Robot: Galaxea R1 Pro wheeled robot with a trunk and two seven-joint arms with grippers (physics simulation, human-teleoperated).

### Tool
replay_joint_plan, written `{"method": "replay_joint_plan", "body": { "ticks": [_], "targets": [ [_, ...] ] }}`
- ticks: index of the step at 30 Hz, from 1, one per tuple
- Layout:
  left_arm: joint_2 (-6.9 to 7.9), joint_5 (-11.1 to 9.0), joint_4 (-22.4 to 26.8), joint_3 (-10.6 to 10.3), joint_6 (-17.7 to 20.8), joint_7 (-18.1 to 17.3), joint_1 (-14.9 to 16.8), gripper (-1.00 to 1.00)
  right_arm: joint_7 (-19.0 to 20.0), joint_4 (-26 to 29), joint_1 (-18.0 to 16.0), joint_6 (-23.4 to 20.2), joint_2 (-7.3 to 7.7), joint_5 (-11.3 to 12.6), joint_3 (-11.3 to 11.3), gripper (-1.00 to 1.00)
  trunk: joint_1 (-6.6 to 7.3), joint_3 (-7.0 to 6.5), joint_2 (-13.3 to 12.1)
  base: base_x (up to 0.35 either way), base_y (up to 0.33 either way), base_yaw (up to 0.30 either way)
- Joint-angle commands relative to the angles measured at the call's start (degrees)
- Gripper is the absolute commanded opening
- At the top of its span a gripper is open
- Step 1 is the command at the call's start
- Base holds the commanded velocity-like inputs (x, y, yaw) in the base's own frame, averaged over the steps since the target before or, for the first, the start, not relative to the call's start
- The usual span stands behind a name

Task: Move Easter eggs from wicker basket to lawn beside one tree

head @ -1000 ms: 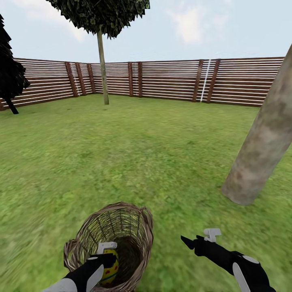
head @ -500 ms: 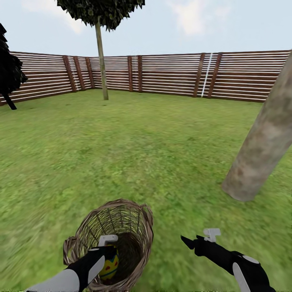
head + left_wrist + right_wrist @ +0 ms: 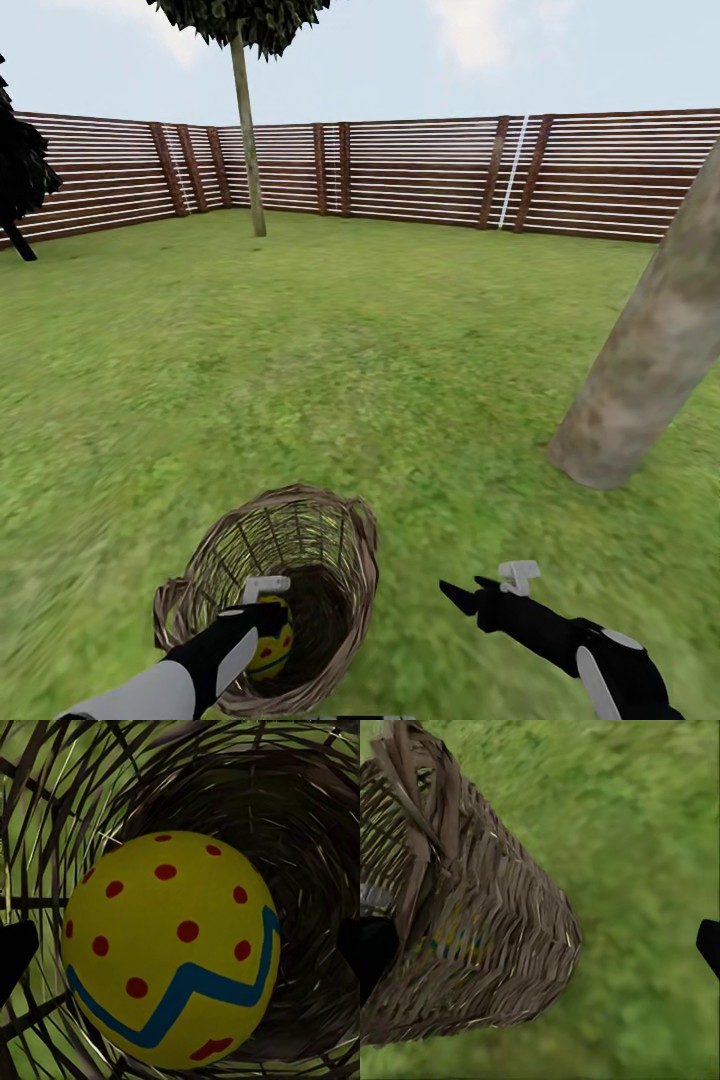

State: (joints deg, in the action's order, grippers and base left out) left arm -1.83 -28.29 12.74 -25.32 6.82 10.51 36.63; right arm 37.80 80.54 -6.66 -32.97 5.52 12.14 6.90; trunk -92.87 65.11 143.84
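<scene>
So the left gripper (image 3: 262, 610) is down inside the round brown woven-twig basket (image 3: 330, 530) on the lawn (image 3: 330, 360), jaws spread either side of a yellow red-dotted egg with a blue zigzag (image 3: 171, 949), looks like lining up a grab, nothing clamped yet. Right gripper (image 3: 480, 590) hangs open and empty beside it. Versus a second ago, the view dipped slightly; thick mottled trunk (image 3: 640, 370) is near.

The wicker basket (image 3: 268, 590) sat on the lawn (image 3: 330, 350) at six o'clock, nearest the robot, with an Easter egg (image 3: 272, 645) in it. The left claw (image 3: 262, 612) reached inside the basket, against the egg. The right claw (image 3: 478, 590) hung at five o'clock, apart from the basket. The tree (image 3: 645, 370) stood at three o'clock, the fence (image 3: 420, 170) behind at twelve.
</scene>
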Motion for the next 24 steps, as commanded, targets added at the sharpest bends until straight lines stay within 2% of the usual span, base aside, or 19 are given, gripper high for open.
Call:
{"method": "replay_joint_plan", "body": {
  "ticks": [1, 7, 10, 20, 22, 24],
  "targets": [
    [0.08, -0.43, 0.15, -0.48, 0.2, 0.39, 0.05, 1.0, 1.04, 0.64, 0.04, -0.44, -0.01, 0.34, 0.28, 1.0, 0.01, 0.05, 0.02, 0.0, 0.0, 0.0],
    [0.21, -0.45, 0.1, -0.49, 0.02, 0.35, 0.85, 1.0, 2.56, 2.47, 0.2, -0.61, -0.13, 0.36, 1.44, 1.0, 0.01, 0.05, 0.02, 0.0, 0.0, 0.0],
    [0.24, -0.45, 0.09, -0.47, -0.12, 0.34, 0.98, 1.0, 2.76, 2.76, 0.23, -0.7, -0.14, 0.35, 1.6, 1.0, -0.07, 0.71, 0.06, 0.0, 0.0, 0.0],
    [0.25, -0.45, 0.09, -0.43, -0.63, 0.38, 1.07, 1.0, 2.87, 2.88, 0.24, -0.83, -0.15, 0.27, 1.78, 1.0, -0.07, 0.71, 0.06, 0.0, 0.0, 0.0],
    [0.62, -0.32, 0.09, -0.59, -0.1, 0.91, 1.73, 1.0, 2.71, 2.41, 0.16, -0.87, 0.5, 0.25, 2.07, 1.0, -0.07, 0.71, 0.06, 0.0, 0.0, 0.0],
    [0.62, -0.28, 0.09, -0.6, -0.11, 0.91, 1.9, 1.0, 2.71, 2.42, 0.16, -0.87, 0.55, 0.25, 2.07, 1.0, -0.07, 0.71, 0.06, 0.0, 0.0, 0.0]
  ]
}}
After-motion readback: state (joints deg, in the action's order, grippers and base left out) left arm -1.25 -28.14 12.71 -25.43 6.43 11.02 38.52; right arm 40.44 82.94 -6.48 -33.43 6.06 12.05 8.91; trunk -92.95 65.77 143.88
